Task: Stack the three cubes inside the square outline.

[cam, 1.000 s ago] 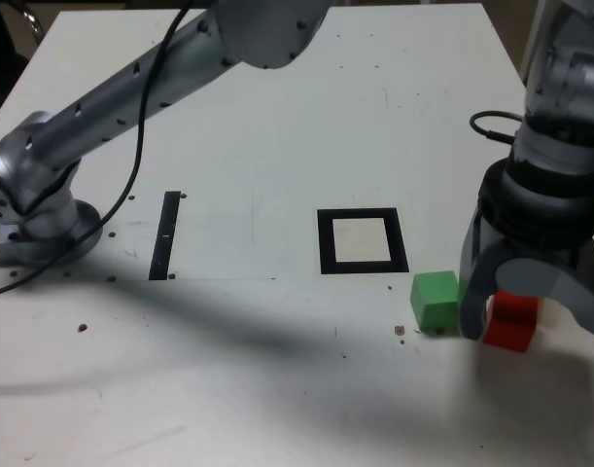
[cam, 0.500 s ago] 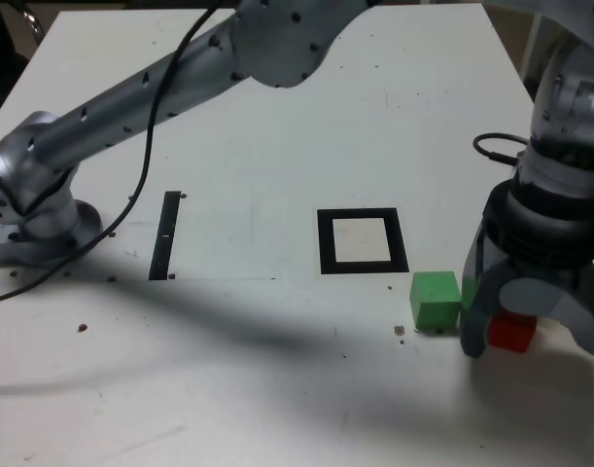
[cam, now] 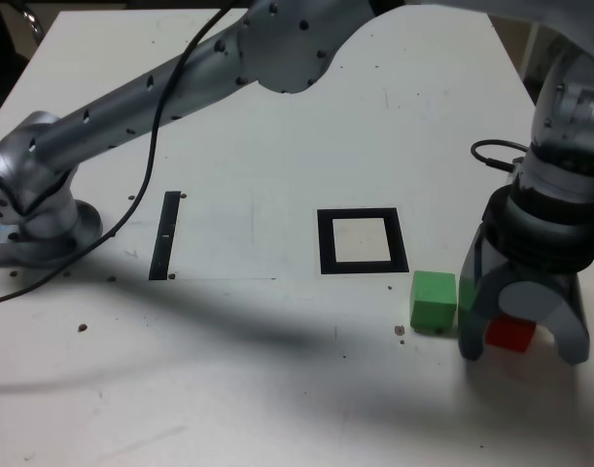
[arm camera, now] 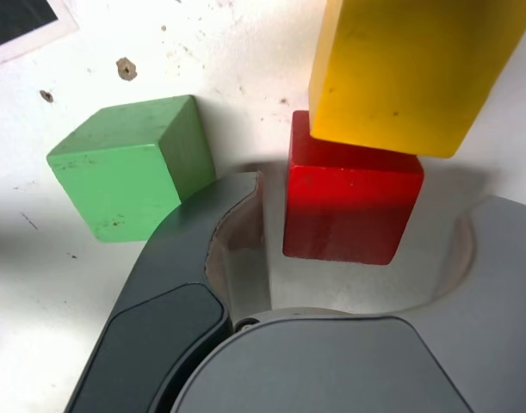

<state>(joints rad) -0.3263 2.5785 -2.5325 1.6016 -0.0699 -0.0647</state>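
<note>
The red cube (arm camera: 353,206) sits on the tabletop (cam: 277,146) between the two fingers (arm camera: 172,284) of the gripper (cam: 518,341), which stand apart on either side of it; whether they press it cannot be told. The yellow cube (arm camera: 413,69) lies just behind the red cube, touching it. The green cube (cam: 434,300) rests just beside the red cube, outside one finger, toward the square outline (cam: 362,241). Three cubes in all, one of each colour, none of them inside the one outline.
</note>
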